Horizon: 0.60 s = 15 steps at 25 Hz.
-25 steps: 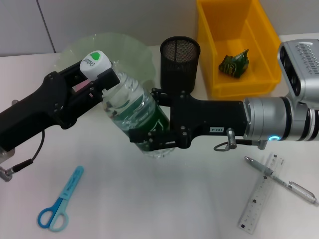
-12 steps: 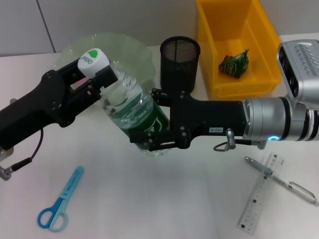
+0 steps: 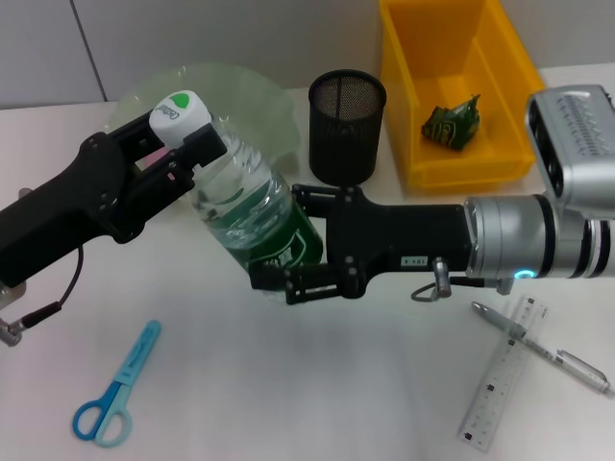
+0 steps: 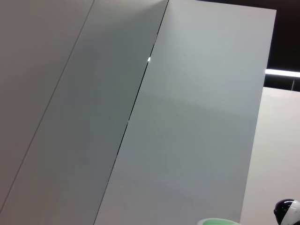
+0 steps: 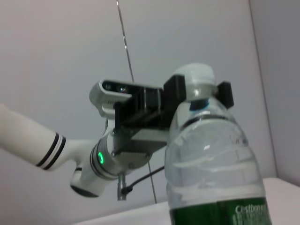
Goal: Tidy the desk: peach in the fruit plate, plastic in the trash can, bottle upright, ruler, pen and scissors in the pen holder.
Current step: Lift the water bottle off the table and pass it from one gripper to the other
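A clear water bottle (image 3: 240, 197) with a green label and a white-and-green cap (image 3: 178, 112) hangs tilted above the desk, cap toward the left rear. My left gripper (image 3: 187, 144) is shut on its neck just under the cap; the right wrist view shows its fingers (image 5: 174, 96) on either side of the neck. My right gripper (image 3: 288, 252) is shut on the bottle's lower body. Blue scissors (image 3: 115, 384) lie at the front left. A pen (image 3: 538, 346) and a clear ruler (image 3: 502, 384) lie at the front right. The peach is out of view.
A pale green fruit plate (image 3: 252, 94) stands behind the bottle. The black mesh pen holder (image 3: 346, 125) is just behind my right wrist. A yellow bin (image 3: 509, 67) at the back right holds a crumpled green wrapper (image 3: 452, 123).
My right arm has shifted slightly toward the front, away from the pen holder, and now covers the bottle's base. The cap has stayed at about the same height with the left gripper.
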Each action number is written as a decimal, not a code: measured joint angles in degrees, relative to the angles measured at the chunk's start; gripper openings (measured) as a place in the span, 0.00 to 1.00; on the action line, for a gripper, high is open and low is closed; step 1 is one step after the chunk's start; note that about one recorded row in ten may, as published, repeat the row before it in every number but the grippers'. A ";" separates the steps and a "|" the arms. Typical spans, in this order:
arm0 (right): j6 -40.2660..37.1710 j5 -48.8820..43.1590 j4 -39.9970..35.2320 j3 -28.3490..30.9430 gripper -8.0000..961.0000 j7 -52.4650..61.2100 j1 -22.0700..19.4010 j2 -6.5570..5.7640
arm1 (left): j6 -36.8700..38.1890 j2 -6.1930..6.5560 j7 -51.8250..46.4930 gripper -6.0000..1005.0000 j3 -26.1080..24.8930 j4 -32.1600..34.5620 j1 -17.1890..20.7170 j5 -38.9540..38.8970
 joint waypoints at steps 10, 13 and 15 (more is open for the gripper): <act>1.09 0.02 -0.02 -1.03 0.87 0.01 -0.32 0.00 | 0.03 0.00 -0.02 0.45 -0.66 0.00 -0.03 -0.06; 1.50 0.02 0.01 -1.18 0.87 -0.01 -0.45 0.01 | 0.03 0.00 -0.06 0.45 -0.77 0.00 -0.03 -0.06; 1.99 0.01 0.02 -1.74 0.87 -0.05 -0.54 0.01 | 0.03 0.00 -0.12 0.45 -0.92 0.00 -0.03 -0.06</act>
